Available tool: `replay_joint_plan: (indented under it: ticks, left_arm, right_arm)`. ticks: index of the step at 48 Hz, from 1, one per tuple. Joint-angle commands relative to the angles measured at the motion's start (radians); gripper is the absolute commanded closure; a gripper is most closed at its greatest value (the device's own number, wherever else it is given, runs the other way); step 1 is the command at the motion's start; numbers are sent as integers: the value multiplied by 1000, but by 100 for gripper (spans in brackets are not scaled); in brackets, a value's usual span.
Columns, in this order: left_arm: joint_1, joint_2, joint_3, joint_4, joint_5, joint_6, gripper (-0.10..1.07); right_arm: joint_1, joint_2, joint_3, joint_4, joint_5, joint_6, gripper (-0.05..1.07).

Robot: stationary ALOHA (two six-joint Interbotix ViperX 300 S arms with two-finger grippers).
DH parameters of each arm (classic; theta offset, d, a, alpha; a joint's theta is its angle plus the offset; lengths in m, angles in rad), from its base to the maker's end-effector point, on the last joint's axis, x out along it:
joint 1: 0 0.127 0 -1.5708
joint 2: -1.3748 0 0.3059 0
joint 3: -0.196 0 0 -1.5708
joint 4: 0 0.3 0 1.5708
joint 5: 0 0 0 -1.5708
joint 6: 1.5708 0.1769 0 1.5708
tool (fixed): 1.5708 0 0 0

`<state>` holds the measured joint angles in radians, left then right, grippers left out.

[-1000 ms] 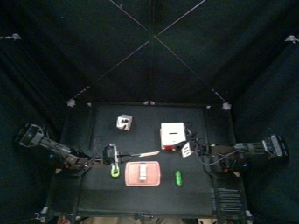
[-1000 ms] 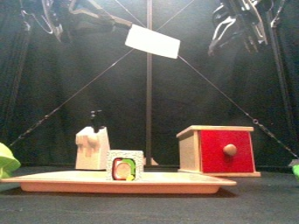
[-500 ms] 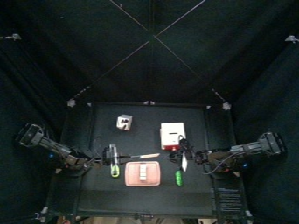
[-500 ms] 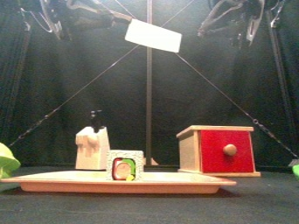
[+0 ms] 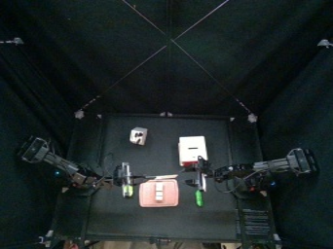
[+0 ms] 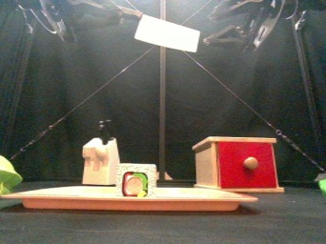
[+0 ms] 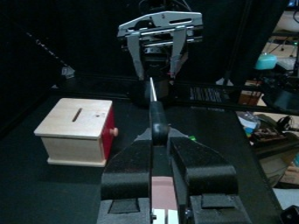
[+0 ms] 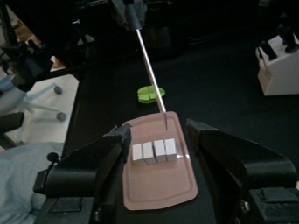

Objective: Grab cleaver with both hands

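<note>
Cleaver first: the broad pale-bladed cleaver [image 6: 169,33] hung high in the upper middle of the front view, well clear of the table. Your left gripper [image 7: 156,144] was pinched on its handle end. In the left wrist view the blade ran edge-on up the centre toward your right gripper [image 7: 160,54], whose jaws stood spread wide, facing the blade's far end but not touching it.

Directly below lay the long pink tray [image 6: 51,198] with its sushi roll [image 6: 136,181], and to the right the pale wooden box with a red front [image 6: 235,162].

The risk, as I judged it: closing off-line on so thin an edge could twist the blade out of the single grip and drop it onto the tray.
</note>
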<state>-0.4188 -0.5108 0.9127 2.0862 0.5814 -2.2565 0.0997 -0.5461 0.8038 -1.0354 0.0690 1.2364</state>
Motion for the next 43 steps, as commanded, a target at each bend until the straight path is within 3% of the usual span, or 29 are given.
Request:
replay_joint_plan:
  ticks: [1, 43]
  left_arm:
    - [-3, -5, -20, 8, 0, -2, 57]
    - [-3, -3, -14, 8, 3, 0, 57]
  right_arm:
    - [-3, 15, -21, -61, -21, 3, 14]
    - [-40, 123, -89, -67, -57, 9, 16]
